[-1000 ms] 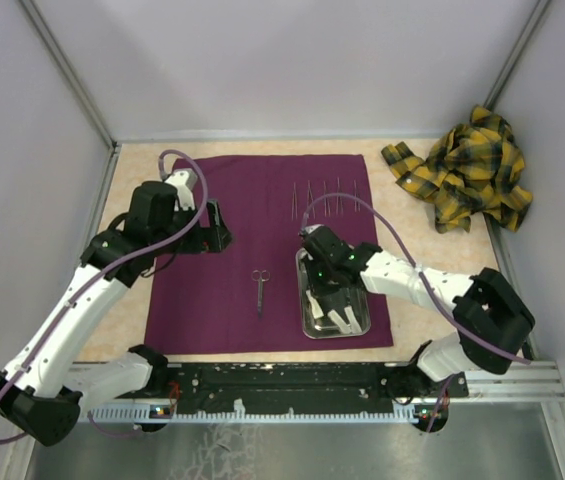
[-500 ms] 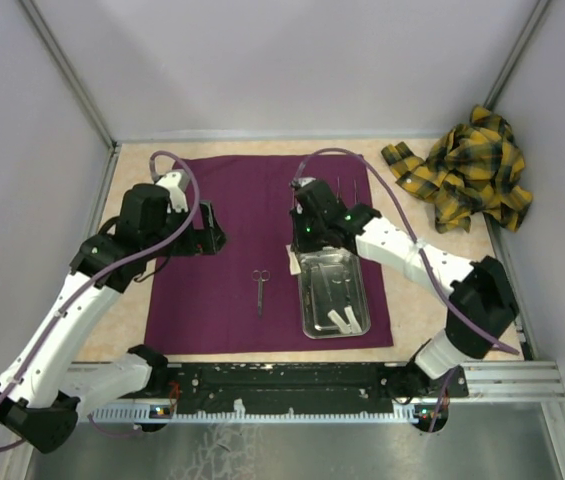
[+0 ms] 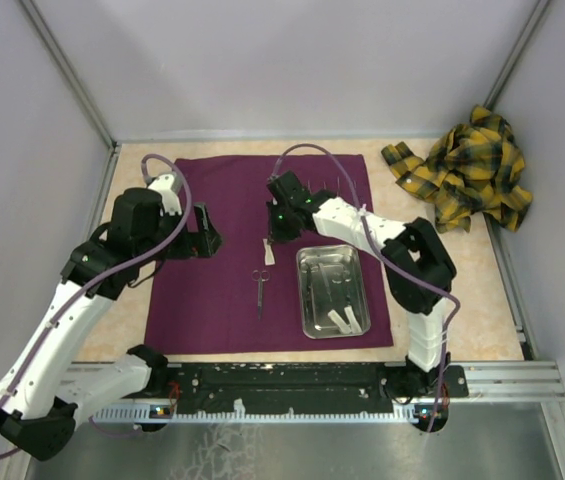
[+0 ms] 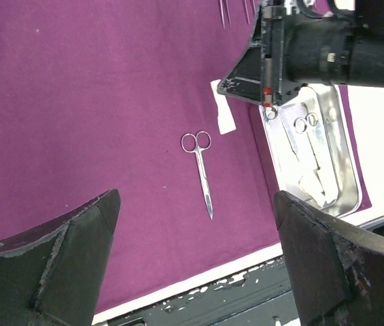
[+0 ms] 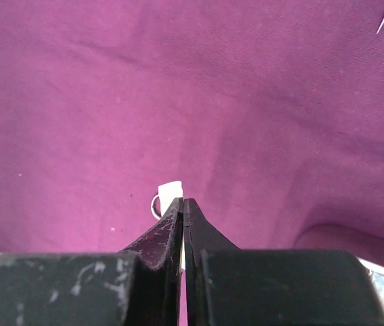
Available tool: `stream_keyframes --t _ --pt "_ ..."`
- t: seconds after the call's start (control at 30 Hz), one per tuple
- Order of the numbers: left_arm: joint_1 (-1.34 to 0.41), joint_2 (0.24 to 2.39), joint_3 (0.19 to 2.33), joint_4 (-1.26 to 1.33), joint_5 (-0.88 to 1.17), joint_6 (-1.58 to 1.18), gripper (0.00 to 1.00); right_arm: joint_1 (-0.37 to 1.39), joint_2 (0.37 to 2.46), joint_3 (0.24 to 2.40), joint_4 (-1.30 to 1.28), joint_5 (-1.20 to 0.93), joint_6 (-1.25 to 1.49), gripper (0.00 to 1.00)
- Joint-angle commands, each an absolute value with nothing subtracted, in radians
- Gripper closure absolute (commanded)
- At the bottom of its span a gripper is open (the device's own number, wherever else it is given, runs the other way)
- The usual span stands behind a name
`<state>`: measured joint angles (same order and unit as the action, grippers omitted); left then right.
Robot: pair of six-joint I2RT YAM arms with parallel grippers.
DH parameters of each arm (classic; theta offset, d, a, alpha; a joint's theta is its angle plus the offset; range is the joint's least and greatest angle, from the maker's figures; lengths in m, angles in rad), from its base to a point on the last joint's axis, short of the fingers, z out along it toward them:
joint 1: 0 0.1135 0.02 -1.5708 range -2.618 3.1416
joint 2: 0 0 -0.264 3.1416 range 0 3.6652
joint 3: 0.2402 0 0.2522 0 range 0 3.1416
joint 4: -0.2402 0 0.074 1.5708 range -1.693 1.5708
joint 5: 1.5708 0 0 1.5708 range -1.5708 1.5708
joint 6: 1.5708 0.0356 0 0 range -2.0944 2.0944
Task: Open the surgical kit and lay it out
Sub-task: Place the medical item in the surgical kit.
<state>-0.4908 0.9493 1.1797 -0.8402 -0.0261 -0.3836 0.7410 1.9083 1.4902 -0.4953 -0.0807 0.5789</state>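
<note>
Bright, even light; mild glare on tray [image 3: 327, 256].

purple cloth [image 3: 212, 290] lies spread flat; closed scissors [image 3: 260, 290] at its middle, tips toward the near edge; steel tray [image 3: 303, 300] just right holds white pieces [image 3: 342, 320]; one white piece [image 3: 269, 252] pinched in right gripper [image 5: 183, 199]

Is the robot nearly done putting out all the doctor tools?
About halfway. Done: the purple cloth lies spread flat, with the scissors and a row of thin tools laid on it. In hand: the right end effector is shut on a small white piece over the cloth; the left end effector is open and empty. Left: the steel tray holds ring-handled tools and white pieces.
</note>
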Motion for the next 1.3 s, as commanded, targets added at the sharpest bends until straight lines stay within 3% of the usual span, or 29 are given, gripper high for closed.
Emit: stream_keyframes --t 0.0,0.33,1.03,1.27 --pt "-0.486 0.933 1.206 -0.854 -0.026 -0.375 0.00 0.734 1.971 1.581 -0.422 -0.074 0.643 1.00" --pt "-0.486 0.929 1.216 -0.872 -0.023 -0.365 0.00 0.730 2.117 1.695 -0.439 -0.004 0.700 1.00" --pt "-0.485 0.930 1.219 -0.878 -0.020 -0.366 0.00 0.709 2.163 1.695 -0.443 0.022 0.684 1.00" --pt "-0.485 0.932 1.219 -0.878 -0.020 -0.365 0.00 0.708 2.152 1.696 -0.452 0.027 0.675 0.90"
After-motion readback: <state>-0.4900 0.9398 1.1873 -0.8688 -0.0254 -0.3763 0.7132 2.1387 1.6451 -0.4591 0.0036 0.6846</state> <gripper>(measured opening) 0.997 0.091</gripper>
